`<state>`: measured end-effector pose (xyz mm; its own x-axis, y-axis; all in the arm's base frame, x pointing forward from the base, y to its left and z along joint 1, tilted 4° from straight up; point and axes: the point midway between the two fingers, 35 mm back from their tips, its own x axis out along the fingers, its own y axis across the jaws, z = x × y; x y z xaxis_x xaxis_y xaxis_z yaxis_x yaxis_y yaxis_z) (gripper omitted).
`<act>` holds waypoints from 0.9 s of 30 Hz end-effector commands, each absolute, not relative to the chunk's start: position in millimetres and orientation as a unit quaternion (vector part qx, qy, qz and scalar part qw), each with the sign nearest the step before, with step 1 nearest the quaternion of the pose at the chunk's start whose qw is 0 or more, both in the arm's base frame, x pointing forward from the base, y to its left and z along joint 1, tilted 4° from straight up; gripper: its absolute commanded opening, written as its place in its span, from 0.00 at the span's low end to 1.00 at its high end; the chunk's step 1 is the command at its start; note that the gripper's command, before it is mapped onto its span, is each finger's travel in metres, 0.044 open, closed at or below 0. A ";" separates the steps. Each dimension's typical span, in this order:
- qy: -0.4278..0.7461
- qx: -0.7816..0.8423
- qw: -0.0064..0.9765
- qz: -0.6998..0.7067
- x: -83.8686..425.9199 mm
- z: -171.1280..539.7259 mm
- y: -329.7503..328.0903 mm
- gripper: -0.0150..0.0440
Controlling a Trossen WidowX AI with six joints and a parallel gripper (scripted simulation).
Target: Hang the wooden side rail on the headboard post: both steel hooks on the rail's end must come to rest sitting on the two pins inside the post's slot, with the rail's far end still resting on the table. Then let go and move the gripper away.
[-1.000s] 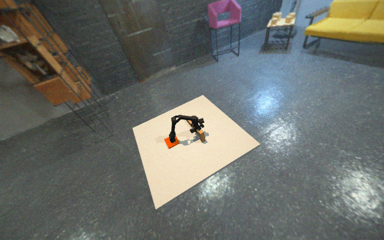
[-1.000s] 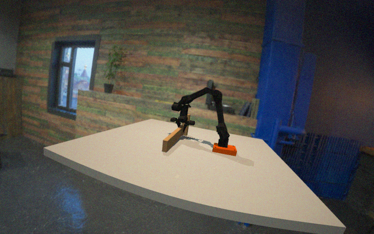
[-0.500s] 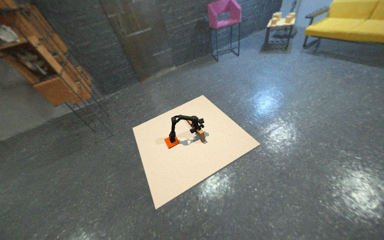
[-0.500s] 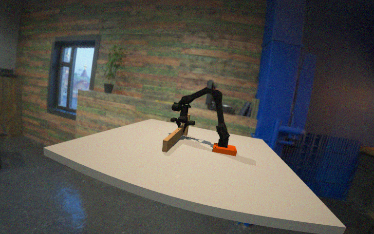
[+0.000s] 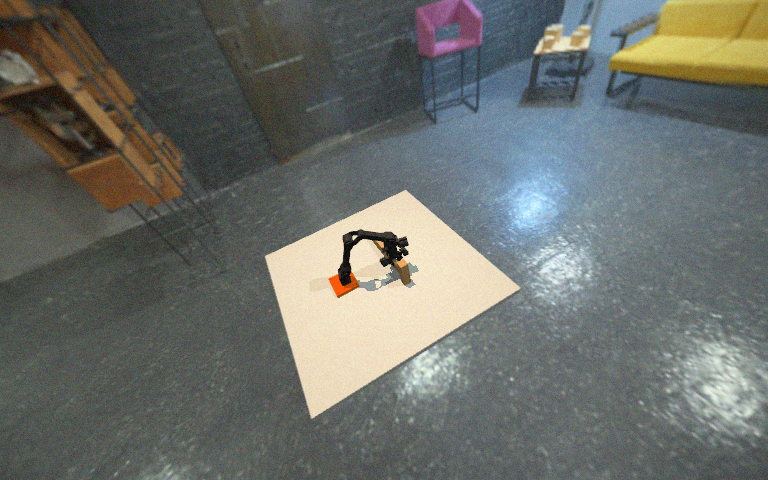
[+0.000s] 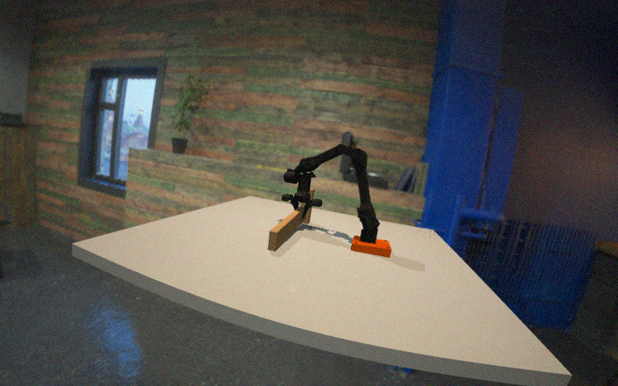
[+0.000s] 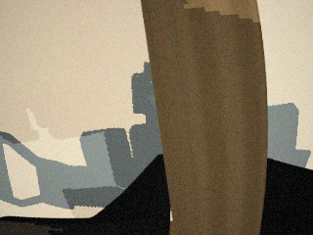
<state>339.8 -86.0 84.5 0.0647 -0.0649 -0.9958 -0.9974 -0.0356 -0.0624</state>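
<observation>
Crosswise between the jaws [image 5: 394, 256] [image 6: 300, 209] runs the long, straight, light-brown wooden side rail [image 5: 378, 244] [image 6: 284, 231] [image 7: 210, 122], and they are clenched on it, one finger against each broad side. Its long axis points at the upright brown wooden headboard post [image 5: 405, 275] [image 6: 311, 193], which stands just beyond the grip; the opposite end reaches away from the post, low over the pale worktop [image 5: 339, 350] [image 6: 273, 291] [image 7: 73, 49], and seems to rest on it. The coming move probably turns on that lengthwise line: hooks into the slot, then down onto the pins. Hooks, slot and pins are too small or hidden, so I cannot tell whether they are seated. The black arm's flat orange base [image 5: 334, 285] [image 6: 371, 248] sits off to one side, apart from both pieces. Only the post itself blocks travel that way; a skewed rail could catch its edge.
</observation>
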 end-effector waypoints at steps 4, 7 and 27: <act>0.490 -0.544 0.489 0.474 341.8 87.5 -87.5 0.25; 0.490 -0.544 0.489 0.474 341.9 87.9 -87.9 0.25; 0.490 -0.544 0.489 0.474 341.3 86.2 -90.2 0.25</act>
